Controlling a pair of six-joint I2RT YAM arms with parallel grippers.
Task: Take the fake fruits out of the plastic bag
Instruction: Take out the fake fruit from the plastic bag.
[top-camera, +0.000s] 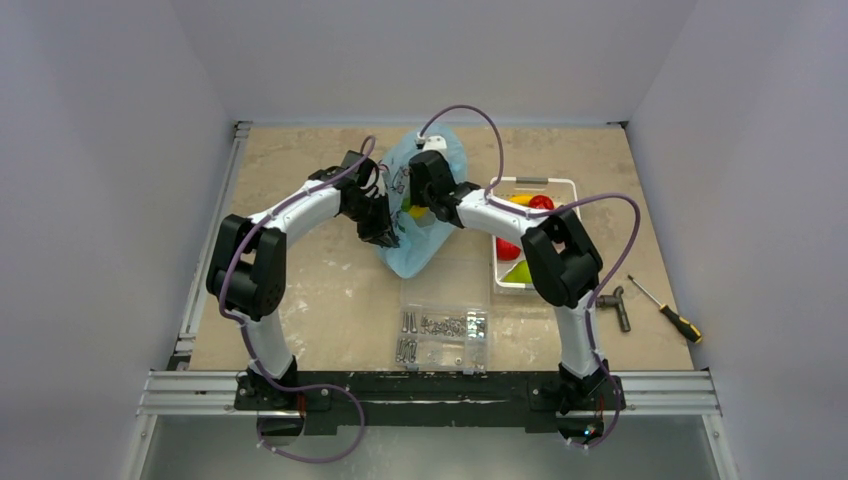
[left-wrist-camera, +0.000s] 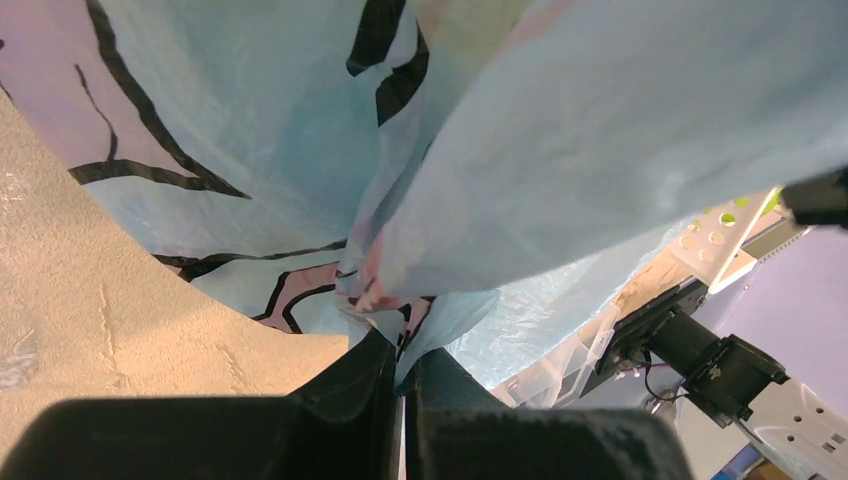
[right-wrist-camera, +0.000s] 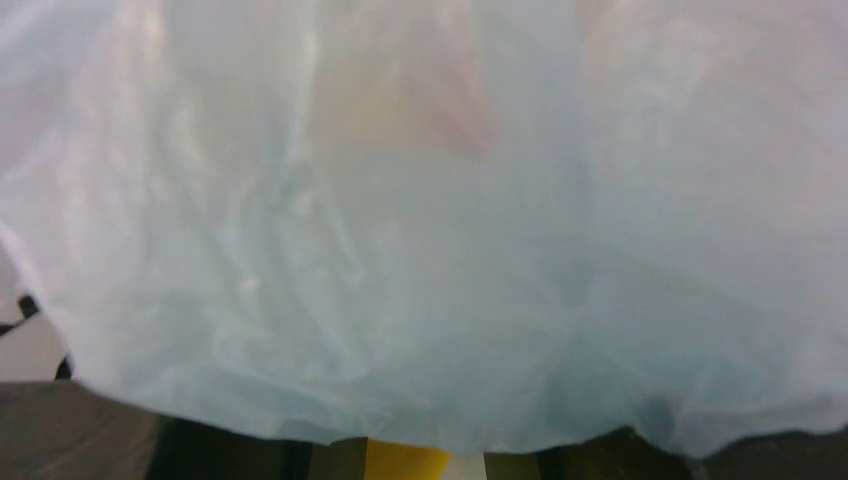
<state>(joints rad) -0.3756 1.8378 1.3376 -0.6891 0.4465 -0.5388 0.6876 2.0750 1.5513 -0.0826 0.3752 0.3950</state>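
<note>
The light-blue plastic bag (top-camera: 432, 160) lies crumpled at mid table between my two grippers. My left gripper (top-camera: 385, 236) is shut on a fold of the bag (left-wrist-camera: 560, 150), and its fingers (left-wrist-camera: 403, 355) pinch the film near the dark print. My right gripper (top-camera: 422, 212) reaches in from the right; the bag (right-wrist-camera: 420, 230) drapes over its view and hides the fingertips. A yellow fake fruit (right-wrist-camera: 405, 462) shows between the fingers of the right gripper (right-wrist-camera: 440, 452), and also as a yellow spot (top-camera: 415, 211) from above. Red fake fruits (top-camera: 541, 202) and a yellow-green one (top-camera: 518, 270) lie in the basket.
The white slotted basket (top-camera: 520, 181) stands right of the bag, partly under my right arm. A clear compartment box with silver screws (top-camera: 443, 335) sits near the front. A screwdriver (top-camera: 668, 312) and a dark tool (top-camera: 618, 305) lie at the right edge.
</note>
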